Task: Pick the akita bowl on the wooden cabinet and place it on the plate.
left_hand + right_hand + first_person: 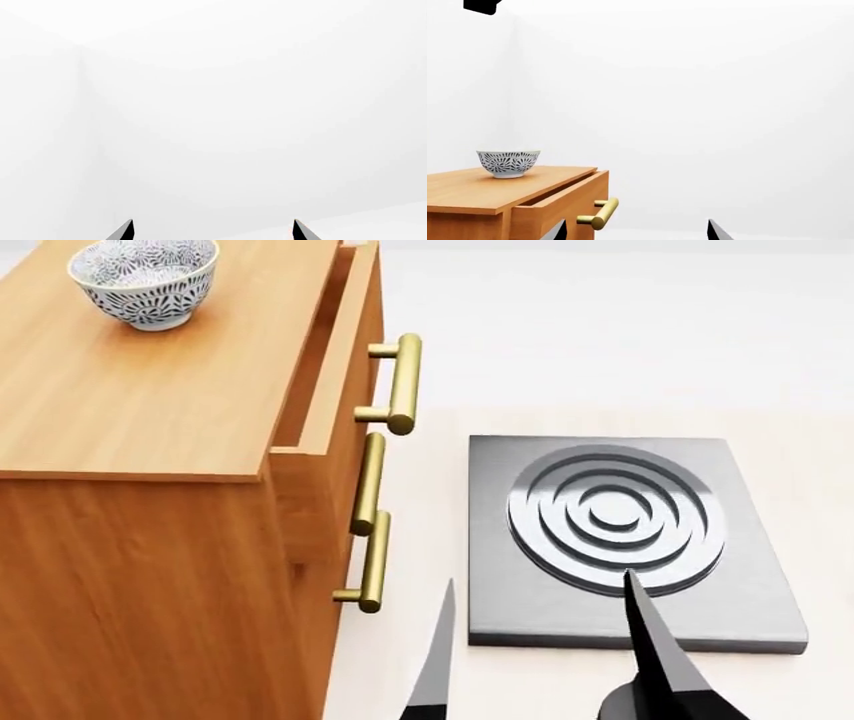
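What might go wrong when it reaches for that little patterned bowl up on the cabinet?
1. The bowl sits far back on the cabinet top, away from the open right gripper; a long reach might nudge it instead of gripping it.
2. The top drawer is pulled out, and its brass handle juts toward the gripper's likely path, so the arm could clip it.
3. No plate shows, only a grey ringed slab.

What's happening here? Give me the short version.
Nothing is being held yet. The akita bowl sits untouched on the wooden cabinet, whose top drawer is slightly open. The right end effector is open and faces the cabinet; the left end effector is open too, seeing only white wall. The plate is not in view; a grey ringed slab lies beside the cabinet.
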Robot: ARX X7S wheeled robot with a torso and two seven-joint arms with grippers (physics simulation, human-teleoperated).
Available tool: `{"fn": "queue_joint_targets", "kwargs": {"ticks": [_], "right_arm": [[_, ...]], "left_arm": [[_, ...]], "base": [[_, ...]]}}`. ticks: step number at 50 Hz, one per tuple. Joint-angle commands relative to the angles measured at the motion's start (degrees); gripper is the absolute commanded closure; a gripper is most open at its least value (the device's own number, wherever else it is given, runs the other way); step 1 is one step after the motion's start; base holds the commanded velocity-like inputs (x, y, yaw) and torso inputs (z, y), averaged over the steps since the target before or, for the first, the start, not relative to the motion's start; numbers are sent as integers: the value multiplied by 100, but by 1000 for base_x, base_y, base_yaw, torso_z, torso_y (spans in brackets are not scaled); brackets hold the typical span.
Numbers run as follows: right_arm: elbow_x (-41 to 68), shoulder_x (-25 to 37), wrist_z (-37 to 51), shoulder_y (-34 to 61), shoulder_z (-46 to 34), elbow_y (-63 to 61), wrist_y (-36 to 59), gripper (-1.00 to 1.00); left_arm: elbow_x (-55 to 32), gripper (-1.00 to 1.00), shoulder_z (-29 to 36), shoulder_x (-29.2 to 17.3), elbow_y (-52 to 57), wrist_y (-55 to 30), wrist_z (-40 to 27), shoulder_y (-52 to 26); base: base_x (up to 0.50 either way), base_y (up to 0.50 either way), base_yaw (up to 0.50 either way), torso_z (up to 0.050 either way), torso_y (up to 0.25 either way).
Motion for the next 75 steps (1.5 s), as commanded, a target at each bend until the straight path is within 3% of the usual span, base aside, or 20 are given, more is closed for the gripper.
{"fn": "queue_joint_targets", "kwargs": {"ticks": [1, 22, 29, 35, 46, 56, 61, 64, 68, 75], "right_arm": [[-77, -89, -94, -16, 121, -17, -64, -100], [-43, -61, -67, 35, 62, 24, -40, -100], [-29, -44, -53, 42, 57, 20, -32, -100], [-6, -16, -39, 19, 77, 2, -53, -100], [9, 4, -50, 13, 44, 69, -102, -100], [77, 24, -55, -20, 81, 145, -209, -100], [119, 44, -47, -50, 131, 176, -271, -100], [134, 49, -62, -58, 135, 249, -321, -100], [153, 59, -65, -80, 154, 287, -377, -100], [208, 85, -77, -91, 219, 348, -482, -100]], "left_arm": [[-41, -100, -137, 70, 76, -23, 73, 54], [-167, -100, -72, 43, -58, 55, -23, 5], [-215, -100, -131, 208, -876, 18, 36, -191], [-93, -100, 228, 168, -1266, 299, 12, -281], [1, -100, 505, 231, -3034, 1012, 463, -1088], [235, -100, 683, 553, -5717, 1965, 507, -1967], [-487, -100, 1619, 593, -7378, 3107, 608, -2507], [-1660, -100, 2873, 596, -8289, 3615, 646, -2877], [-2961, -100, 4047, 596, -8866, 4120, 511, -3114], [-4267, -100, 5171, 597, -9315, 4403, 301, -3272]], "base": [[0, 0, 0, 0, 0], [0, 0, 0, 0, 1], [0, 0, 0, 0, 0], [0, 0, 0, 0, 0], [0, 0, 0, 0, 0], [0, 0, 0, 0, 0], [0, 0, 0, 0, 0], [0, 0, 0, 0, 0], [0, 0, 0, 0, 0], [0, 0, 0, 0, 0]]}}
